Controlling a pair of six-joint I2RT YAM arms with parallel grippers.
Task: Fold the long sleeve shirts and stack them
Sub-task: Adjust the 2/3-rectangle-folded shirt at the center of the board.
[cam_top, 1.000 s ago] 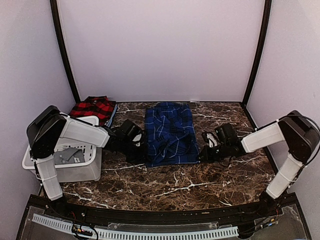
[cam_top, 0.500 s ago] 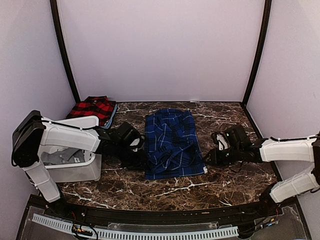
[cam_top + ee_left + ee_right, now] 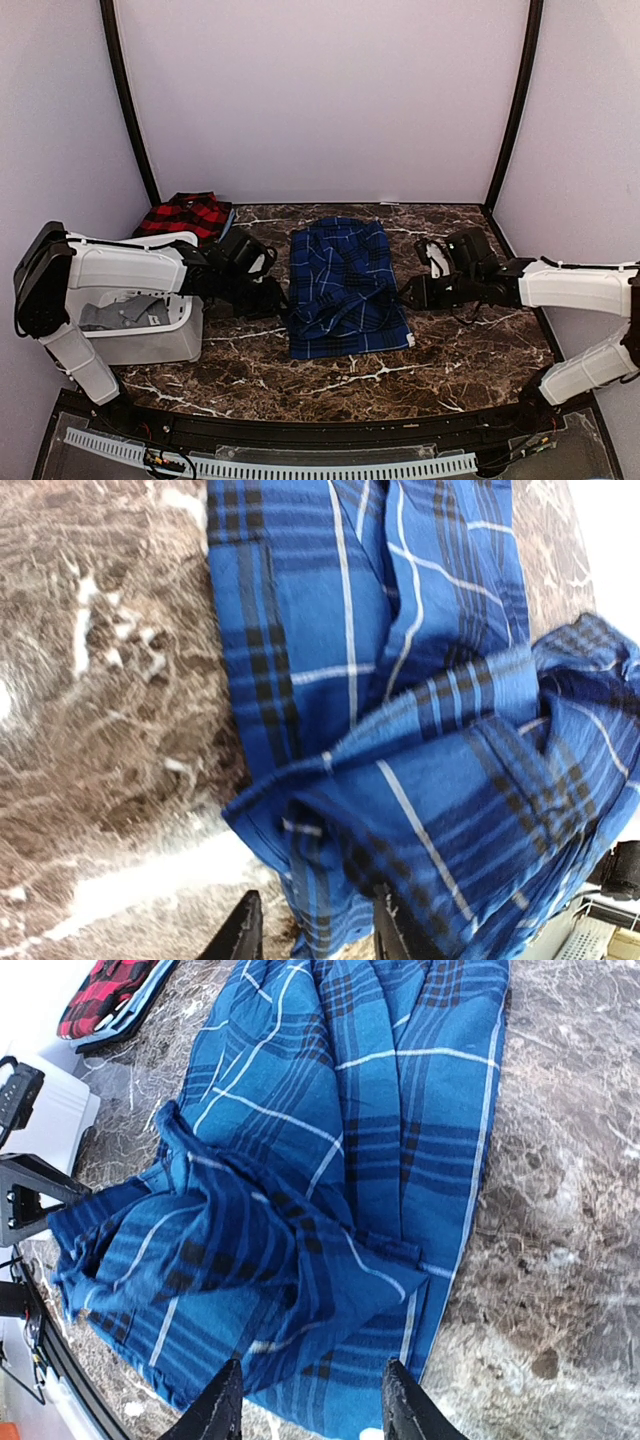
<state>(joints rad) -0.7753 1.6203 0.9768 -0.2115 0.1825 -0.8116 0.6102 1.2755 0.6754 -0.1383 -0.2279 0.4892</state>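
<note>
The dark blue shirt [image 3: 340, 272] lay lengthwise in the middle of the marble table [image 3: 460, 365], its collar end toward 12 o'clock and its hem end toward 6 o'clock. Thin white lines crossed the plaid. The far half lay fairly flat. The near half was rumpled, with a fold of cloth raised off the layer beneath it and drawn across the shirt between the two arms.

At the shirt's 8 o'clock edge, the left gripper [image 3: 318, 932] was partly open at that raised cloth. In its wrist view a bunched fold ran down between the two fingers [image 3: 245, 935], which stood partly apart around the thickness. At the 4 o'clock edge the right gripper [image 3: 308, 1405] was opening beside the opposite side of the same fold. Blue cloth showed through the gap between its fingers [image 3: 222, 1405] too, and a pointed flap lay over the flat layer just ahead of them.

The red-and-black shirt [image 3: 186, 214] sat folded at about 10 o'clock from the blue one, in the far left corner of the table and well apart from both grippers. A pale blue edge [image 3: 125, 1015] showed along its side; what that was could not be told.

A white basket [image 3: 165, 345] stood at 9 o'clock, under the left arm, with something grey [image 3: 120, 312] inside it.
</note>
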